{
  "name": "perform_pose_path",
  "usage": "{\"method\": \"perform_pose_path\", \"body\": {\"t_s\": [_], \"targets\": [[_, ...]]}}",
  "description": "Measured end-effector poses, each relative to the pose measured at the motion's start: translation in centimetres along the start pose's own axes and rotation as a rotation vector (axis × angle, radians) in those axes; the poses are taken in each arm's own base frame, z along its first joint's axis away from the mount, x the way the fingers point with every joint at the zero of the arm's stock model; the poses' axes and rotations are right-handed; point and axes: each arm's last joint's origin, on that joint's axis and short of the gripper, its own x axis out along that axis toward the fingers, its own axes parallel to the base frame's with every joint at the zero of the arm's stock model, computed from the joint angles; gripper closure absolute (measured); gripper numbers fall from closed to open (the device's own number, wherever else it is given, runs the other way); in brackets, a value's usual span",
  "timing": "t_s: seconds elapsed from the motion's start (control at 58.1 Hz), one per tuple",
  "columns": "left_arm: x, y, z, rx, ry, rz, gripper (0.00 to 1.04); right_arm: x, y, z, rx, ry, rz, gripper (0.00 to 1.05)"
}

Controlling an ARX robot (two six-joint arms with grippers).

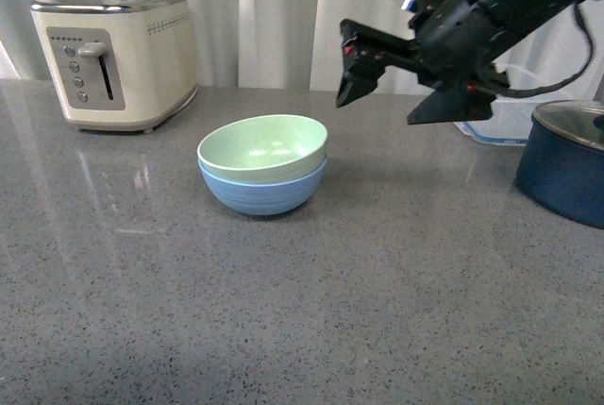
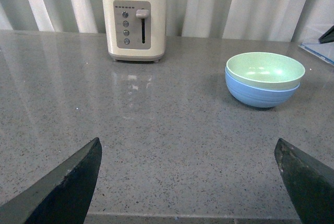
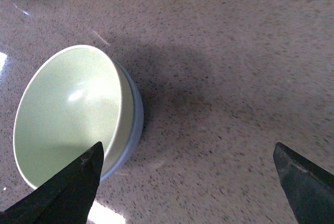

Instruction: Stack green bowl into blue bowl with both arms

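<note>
The green bowl (image 1: 263, 145) sits nested in the blue bowl (image 1: 262, 192) mid-surface (image 1: 311, 311), so the stacking looks done; both seem light, stiff and smooth, likely to slide on the polished stone, and best pinched at the thin rim. The right hand (image 1: 382, 103) hangs above and to the right of the stack, fingers spread and empty, and the left hand (image 2: 190, 182), seen only from its wrist, is also wide apart over bare stone. A toaster (image 1: 115, 58) stands behind left and a navy pot (image 1: 566, 164) to the right, neither obstructing.
</note>
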Motion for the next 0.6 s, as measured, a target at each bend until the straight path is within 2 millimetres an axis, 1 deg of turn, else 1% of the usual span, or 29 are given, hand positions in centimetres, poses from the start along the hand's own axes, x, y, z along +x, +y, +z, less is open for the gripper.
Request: {"method": "perform_pose_path", "body": {"t_s": [0.069, 0.207, 0.224, 0.241, 0.258, 0.293, 0.31, 0.344, 0.396, 0.43, 0.499, 0.516, 0.568, 0.585, 0.602], "targets": [[0.0, 0.0, 0.0, 0.000, 0.000, 0.000, 0.07, -2.7, -1.2, -0.7, 0.017, -0.030, -0.026, 0.10], [0.0, 0.0, 0.0, 0.000, 0.000, 0.000, 0.07, -6.1, -2.9, -2.7, 0.047, -0.052, -0.068, 0.10], [0.0, 0.0, 0.0, 0.000, 0.000, 0.000, 0.07, -7.0, -3.3, -3.4, 0.059, -0.056, -0.081, 0.10], [0.0, 0.0, 0.0, 0.000, 0.000, 0.000, 0.07, -7.4, -3.4, -3.6, 0.063, -0.057, -0.085, 0.10], [0.0, 0.0, 0.0, 0.000, 0.000, 0.000, 0.07, -8.3, -3.8, -4.4, 0.076, -0.058, -0.098, 0.10], [0.0, 0.0, 0.0, 0.000, 0.000, 0.000, 0.07, -9.6, -4.2, -5.7, 0.093, -0.059, -0.117, 0.10], [0.0, 0.0, 0.0, 0.000, 0.000, 0.000, 0.07, -10.5, -4.5, -6.7, 0.106, -0.061, -0.135, 0.10], [0.0, 0.0, 0.0, 0.000, 0.000, 0.000, 0.07, -11.7, -4.8, -8.2, 0.116, -0.062, -0.164, 0.10], [0.0, 0.0, 0.0, 0.000, 0.000, 0.000, 0.07, -13.2, -4.9, -10.5, 0.115, -0.061, -0.216, 0.10], [0.0, 0.0, 0.0, 0.000, 0.000, 0.000, 0.07, -13.6, -4.9, -11.4, 0.115, -0.056, -0.224, 0.10], [0.0, 0.0, 0.0, 0.000, 0.000, 0.000, 0.07, -14.0, -4.8, -12.0, 0.108, -0.059, -0.231, 0.10], [0.0, 0.0, 0.0, 0.000, 0.000, -0.001, 0.07, -14.0, -5.0, -12.1, 0.086, -0.102, -0.257, 0.12], [0.0, 0.0, 0.0, 0.000, 0.000, -0.001, 0.07, -13.4, -5.5, -13.1, -0.015, -0.326, -0.370, 0.22], [0.0, 0.0, 0.0, 0.000, 0.001, -0.001, 0.07, -13.3, -5.7, -13.8, -0.052, -0.429, -0.403, 0.27], [0.0, 0.0, 0.0, 0.000, 0.001, 0.001, 0.07, -13.2, -5.7, -14.4, -0.070, -0.490, -0.413, 0.31]]}}
